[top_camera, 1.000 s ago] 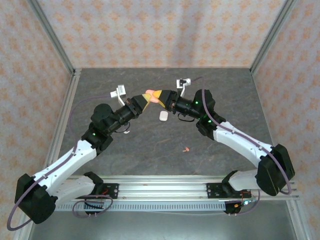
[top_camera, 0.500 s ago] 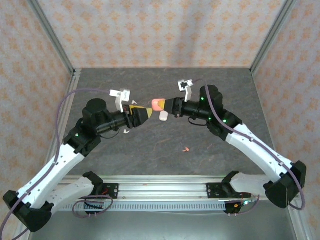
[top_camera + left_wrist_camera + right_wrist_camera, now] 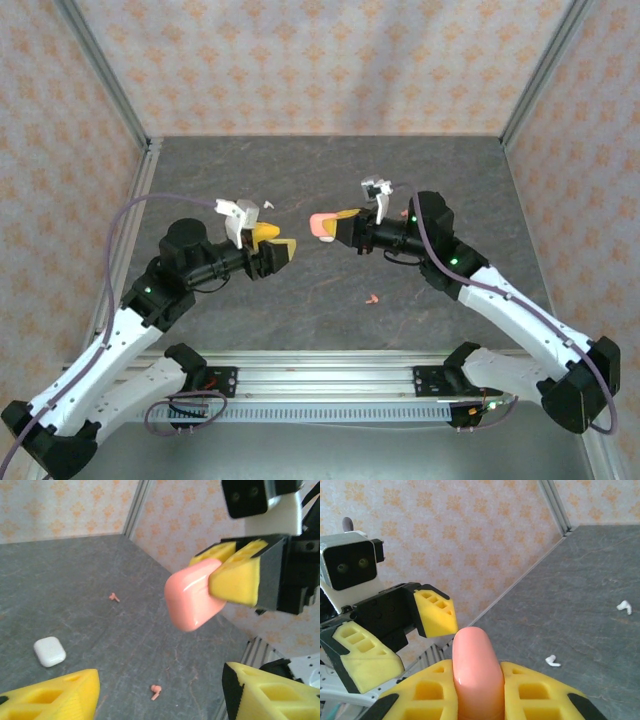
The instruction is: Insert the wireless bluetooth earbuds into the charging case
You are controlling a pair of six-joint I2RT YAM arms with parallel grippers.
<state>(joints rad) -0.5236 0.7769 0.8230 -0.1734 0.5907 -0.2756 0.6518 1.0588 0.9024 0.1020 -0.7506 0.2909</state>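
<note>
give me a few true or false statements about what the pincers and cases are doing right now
1. The right pincer grips the pink case in the air. True.
2. The left pincer is shut. False: it is open and empty.
3. The white case lies on the table. True.
4. The pink earbuds sit inside the pink case. False: two pink earbuds lie on the table, and the pink case looks closed.
</note>
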